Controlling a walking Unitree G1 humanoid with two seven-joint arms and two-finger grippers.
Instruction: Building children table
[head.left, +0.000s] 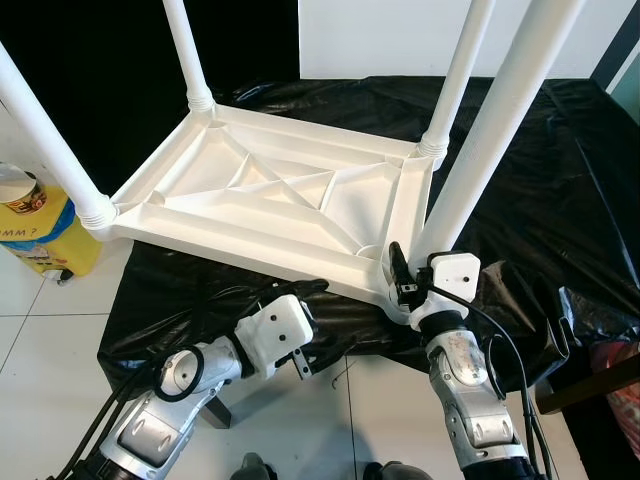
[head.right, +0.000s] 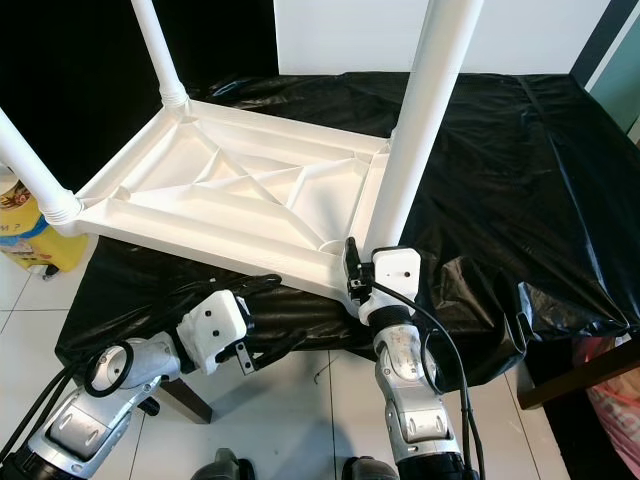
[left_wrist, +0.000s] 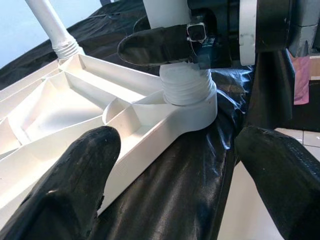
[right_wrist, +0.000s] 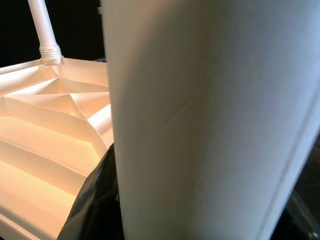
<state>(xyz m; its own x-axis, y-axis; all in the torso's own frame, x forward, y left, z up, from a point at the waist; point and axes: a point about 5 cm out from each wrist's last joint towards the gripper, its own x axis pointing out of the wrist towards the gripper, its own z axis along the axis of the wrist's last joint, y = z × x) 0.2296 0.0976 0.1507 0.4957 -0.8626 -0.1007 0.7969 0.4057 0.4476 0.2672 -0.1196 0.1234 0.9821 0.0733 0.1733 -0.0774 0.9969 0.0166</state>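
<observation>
The white table top (head.left: 270, 195) lies upside down on the black sheet (head.left: 540, 190) (ribs facing up), near its front edge. Four white legs stand up from its corners. The right gripper (head.left: 400, 275) holds tight around the near right leg (head.left: 480, 150) just above its socket. The left gripper (left_wrist: 170, 165) waits wide open beside the top's front edge. A yellow tub (head.left: 35, 225) sits on the floor past the sheet's left edge.

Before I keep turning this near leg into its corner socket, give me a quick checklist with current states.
1. Right gripper on the near leg at its base: ok.
2. Leg thread in the corner socket: ok, ridges still exposed.
3. Leg fully seated: not ok.
4. Left gripper open, beside the tabletop edge, not clamping: not ok.
5. Other three legs in their sockets: ok.
6. Black sheet under the table bunched: cannot tell if it slips.
</observation>
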